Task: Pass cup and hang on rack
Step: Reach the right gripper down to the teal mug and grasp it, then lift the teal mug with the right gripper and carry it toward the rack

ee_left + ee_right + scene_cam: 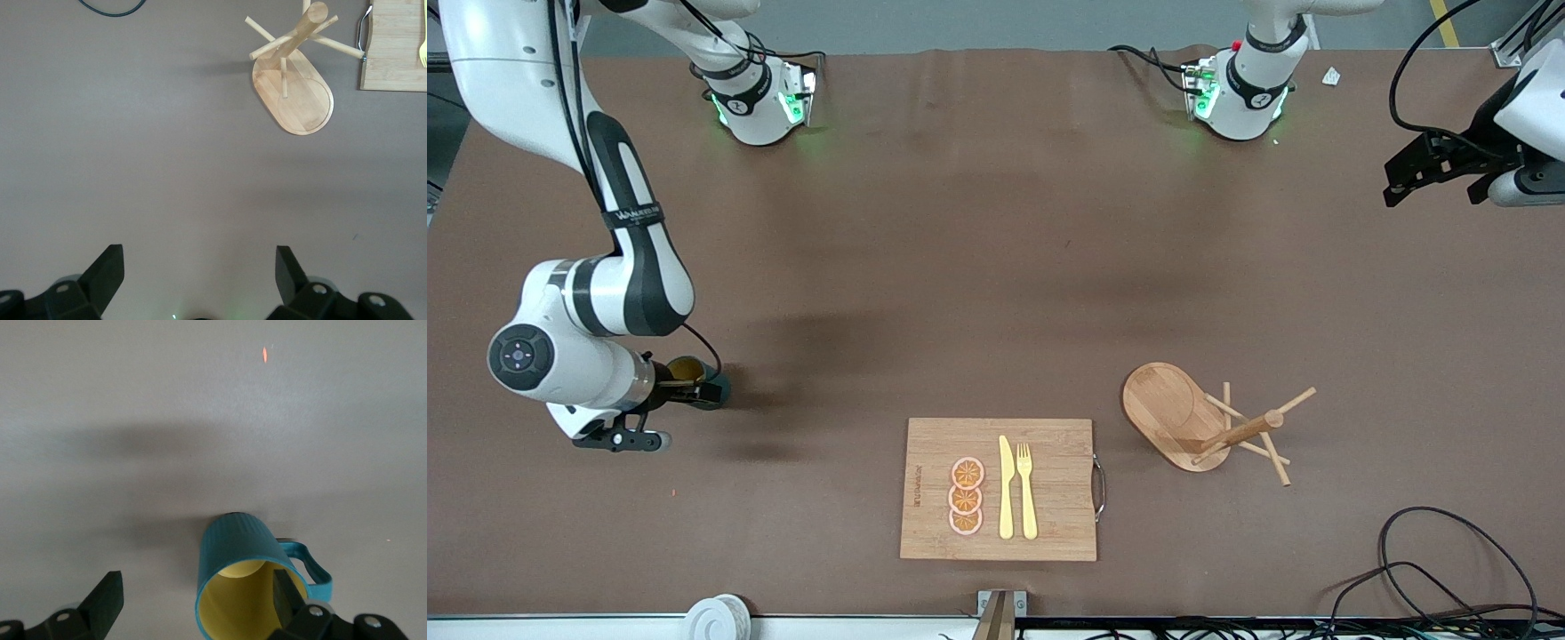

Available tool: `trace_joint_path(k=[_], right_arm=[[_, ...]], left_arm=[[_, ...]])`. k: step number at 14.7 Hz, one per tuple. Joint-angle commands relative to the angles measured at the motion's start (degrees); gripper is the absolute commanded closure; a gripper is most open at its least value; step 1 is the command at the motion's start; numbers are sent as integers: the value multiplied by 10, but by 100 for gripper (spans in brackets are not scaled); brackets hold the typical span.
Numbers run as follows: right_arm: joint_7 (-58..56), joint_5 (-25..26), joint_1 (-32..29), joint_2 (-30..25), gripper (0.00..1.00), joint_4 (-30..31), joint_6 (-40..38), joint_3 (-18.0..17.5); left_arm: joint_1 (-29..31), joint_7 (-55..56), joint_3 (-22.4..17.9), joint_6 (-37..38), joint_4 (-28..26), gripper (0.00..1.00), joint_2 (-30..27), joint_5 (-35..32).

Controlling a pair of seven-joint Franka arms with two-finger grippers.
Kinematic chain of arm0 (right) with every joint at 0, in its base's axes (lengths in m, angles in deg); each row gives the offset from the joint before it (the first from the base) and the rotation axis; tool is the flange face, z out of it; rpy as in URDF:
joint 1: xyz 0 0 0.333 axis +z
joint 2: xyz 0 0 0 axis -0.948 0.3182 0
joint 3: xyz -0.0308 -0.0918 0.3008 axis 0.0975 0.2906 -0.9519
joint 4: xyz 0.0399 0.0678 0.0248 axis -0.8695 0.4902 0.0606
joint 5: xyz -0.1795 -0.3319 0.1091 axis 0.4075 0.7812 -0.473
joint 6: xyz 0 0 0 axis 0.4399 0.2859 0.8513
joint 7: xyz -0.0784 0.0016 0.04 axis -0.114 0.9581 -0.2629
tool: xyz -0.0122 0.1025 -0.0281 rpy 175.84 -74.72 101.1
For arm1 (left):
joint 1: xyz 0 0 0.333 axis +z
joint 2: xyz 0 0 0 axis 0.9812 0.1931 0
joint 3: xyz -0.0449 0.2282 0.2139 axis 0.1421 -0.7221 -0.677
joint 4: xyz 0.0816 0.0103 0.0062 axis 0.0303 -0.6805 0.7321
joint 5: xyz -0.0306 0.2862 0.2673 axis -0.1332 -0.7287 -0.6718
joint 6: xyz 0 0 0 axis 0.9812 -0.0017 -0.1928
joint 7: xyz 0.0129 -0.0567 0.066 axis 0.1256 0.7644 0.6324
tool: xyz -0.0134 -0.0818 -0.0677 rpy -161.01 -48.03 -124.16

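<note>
Right wrist view: cup [240, 567] against one open jaw.

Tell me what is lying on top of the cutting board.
On the cutting board lie three orange slices stacked in a row, a yellow knife and a yellow fork side by side. What the slices are made of cannot be told.
</note>
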Motion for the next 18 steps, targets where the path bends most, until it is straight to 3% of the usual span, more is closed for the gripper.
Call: trace_joint_path(k=[1, 4, 6, 8, 10, 13, 15, 18], right_arm=[[8, -9, -2, 3, 3, 25, 9, -2], [8, -14, -3, 0, 3, 38, 6, -2], [8, -15, -4, -2, 9, 53, 8, -2], [8, -15, -5, -4, 26, 56, 5, -2], [7, -15, -4, -3, 54, 55, 2, -2], [6, -14, -3, -4, 88, 47, -8, -1], [3, -14, -2, -4, 98, 33, -20, -2], [6, -23, 13, -3, 100, -20, -53, -4]], left_arm=[[5, -9, 2, 9, 7, 0, 1, 7], [4, -9, 2, 9, 9, 0, 1, 6], [4, -4, 2, 9, 9, 0, 1, 6], [4, 1, 1, 4, 10, 0, 3, 7], [5, 2, 2, 1, 11, 0, 6, 7], [6, 2, 2, 0, 10, 0, 8, 7], [5, 2, 1, -4, 10, 0, 14, 7], [6, 2, -8, -4, 10, 0, 14, 6]])
